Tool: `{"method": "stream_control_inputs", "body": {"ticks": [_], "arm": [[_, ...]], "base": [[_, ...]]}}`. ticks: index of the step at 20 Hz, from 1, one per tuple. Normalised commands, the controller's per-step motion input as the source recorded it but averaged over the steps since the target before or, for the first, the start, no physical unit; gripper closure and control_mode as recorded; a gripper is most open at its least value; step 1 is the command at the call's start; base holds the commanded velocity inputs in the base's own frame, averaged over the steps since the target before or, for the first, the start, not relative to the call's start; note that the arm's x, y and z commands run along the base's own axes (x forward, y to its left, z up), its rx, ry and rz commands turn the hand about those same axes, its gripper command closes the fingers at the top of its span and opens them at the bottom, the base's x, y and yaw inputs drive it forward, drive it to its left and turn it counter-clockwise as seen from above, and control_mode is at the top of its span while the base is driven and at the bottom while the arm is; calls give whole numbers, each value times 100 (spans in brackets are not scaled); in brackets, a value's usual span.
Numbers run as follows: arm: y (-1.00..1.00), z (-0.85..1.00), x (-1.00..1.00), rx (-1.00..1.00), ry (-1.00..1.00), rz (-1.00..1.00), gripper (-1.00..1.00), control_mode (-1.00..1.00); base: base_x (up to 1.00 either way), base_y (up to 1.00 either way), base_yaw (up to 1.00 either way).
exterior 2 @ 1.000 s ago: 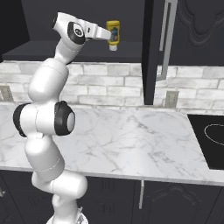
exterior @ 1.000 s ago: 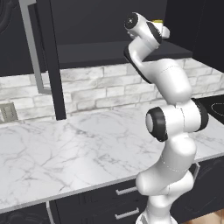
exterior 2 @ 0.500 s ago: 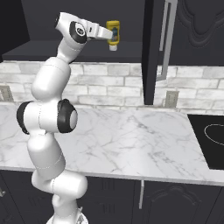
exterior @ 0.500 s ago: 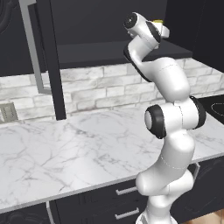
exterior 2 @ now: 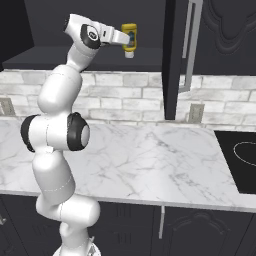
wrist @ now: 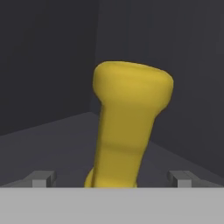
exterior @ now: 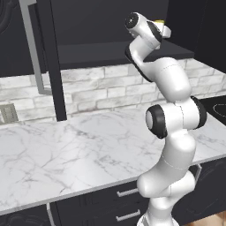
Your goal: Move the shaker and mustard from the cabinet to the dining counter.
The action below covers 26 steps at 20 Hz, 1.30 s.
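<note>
Your claw (wrist: 112, 178) stands wide apart, its fingertips (wrist: 43, 178) flanking the mustard (wrist: 127, 127) without visibly touching it. The mustard (exterior 2: 129, 40) sits on the shelf inside the open cabinet (exterior 2: 145, 55), above the marble tabletop (exterior 2: 150, 160), with the arm reaching up to it.

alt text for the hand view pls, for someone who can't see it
A mustard bottle, dull yellow, stands close ahead inside the dark cabinet, centred between the two open finger tips of the gripper at the bottom edge.
</note>
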Motion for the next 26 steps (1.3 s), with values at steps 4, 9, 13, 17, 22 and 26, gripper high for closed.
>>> {"method": "stream_control_inputs", "body": {"ticks": [4, 9, 13, 17, 22, 26], "arm": [[0, 0, 0, 0, 0, -3, -100, -100], [0, 0, 2, 0, 0, -2, -100, -100], [0, -1, 12, 0, 0, -1, -100, -100], [0, -3, 25, 0, 0, 0, -100, -100], [-1, -8, 29, 0, 2, 0, 100, -100], [-12, -9, 32, 0, 14, -3, 100, -100]], "base": [[0, 0, 0], [0, 0, 0], [0, 0, 0], [0, 0, 0], [0, 0, 0], [0, 0, 0]]}}
